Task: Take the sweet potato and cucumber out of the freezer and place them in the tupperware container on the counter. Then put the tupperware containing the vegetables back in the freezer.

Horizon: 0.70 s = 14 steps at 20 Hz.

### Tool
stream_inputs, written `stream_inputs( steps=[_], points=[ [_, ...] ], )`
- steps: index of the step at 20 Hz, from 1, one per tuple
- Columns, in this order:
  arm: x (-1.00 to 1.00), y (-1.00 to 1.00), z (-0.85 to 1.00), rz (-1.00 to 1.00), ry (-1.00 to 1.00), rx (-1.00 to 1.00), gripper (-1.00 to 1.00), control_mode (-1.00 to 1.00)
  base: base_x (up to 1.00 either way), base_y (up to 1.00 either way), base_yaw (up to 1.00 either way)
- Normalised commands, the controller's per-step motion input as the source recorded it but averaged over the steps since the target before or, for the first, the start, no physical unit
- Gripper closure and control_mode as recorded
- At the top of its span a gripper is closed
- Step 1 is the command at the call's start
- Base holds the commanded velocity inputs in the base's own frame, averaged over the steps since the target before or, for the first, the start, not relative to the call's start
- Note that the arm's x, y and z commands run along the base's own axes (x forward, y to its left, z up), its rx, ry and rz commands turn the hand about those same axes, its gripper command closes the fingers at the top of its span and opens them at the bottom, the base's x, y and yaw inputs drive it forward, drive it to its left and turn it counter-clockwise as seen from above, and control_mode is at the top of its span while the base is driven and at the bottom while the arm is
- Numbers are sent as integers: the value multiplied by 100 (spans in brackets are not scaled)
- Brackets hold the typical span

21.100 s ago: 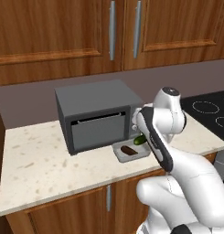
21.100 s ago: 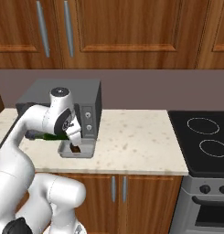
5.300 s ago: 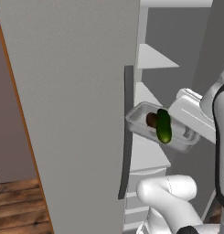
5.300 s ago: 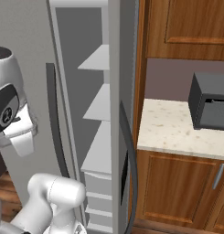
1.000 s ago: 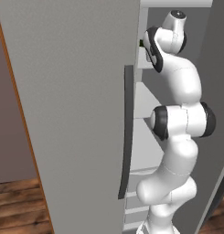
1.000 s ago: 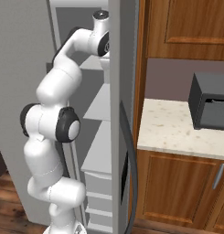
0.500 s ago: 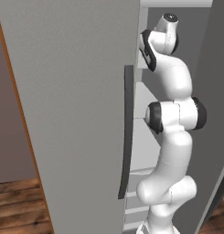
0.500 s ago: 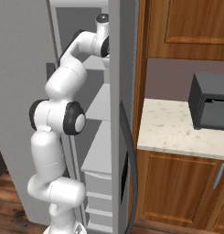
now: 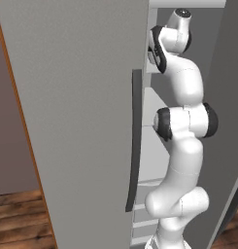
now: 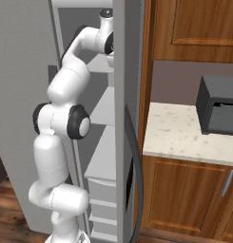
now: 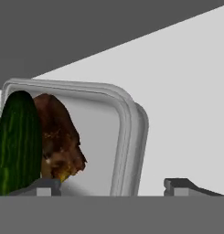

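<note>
the freezer (image 9: pixel 81 121) stands tall and light grey, its matte door swung open, with a long dark curved handle (image 9: pixel 134 141) running down the door's edge. beyond the door, white shelves (image 10: pixel 106 156) step down the grey interior, with drawers near the bottom. the white arm rises from the wooden floor (image 9: pixel 16 221) and reaches up into the top of the compartment, where its wrist bends in toward an upper shelf.

in the hand view the tupperware container (image 11: pixel 125 137) lies on a flat white shelf (image 11: pixel 186 96), with the dark grey interior wall above it. the cucumber (image 11: pixel 17 146) and the sweet potato (image 11: pixel 58 137) lie inside it, side by side and touching, the cucumber toward the left edge of that view. the end effector (image 11: pixel 113 185) hangs just over the container's near side with its jaws spread wide; one tip sits in front of the vegetables, the other over bare shelf beyond the container's rim, and nothing is between them that they grip.

to the right of the freezer in the right base view, a beige speckled bench (image 10: pixel 184 133) tops brown wooden cabinet doors with metal bar handles. a dark grey microwave (image 10: pixel 218 111) sits on it, under wooden upper cabinets (image 10: pixel 194 28) and a dull mauve wall.
</note>
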Motion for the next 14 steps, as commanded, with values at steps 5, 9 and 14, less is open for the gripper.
stream_inputs(
  steps=[5,9,14],
  points=[
    [-81,0,5,0,-16,0,-100,-100,0,0,0],
    [-100,2,0,0,-17,0,-100,-100,0,0,0],
    [-100,9,0,0,-24,0,-100,-100,0,0,0]
  ],
)
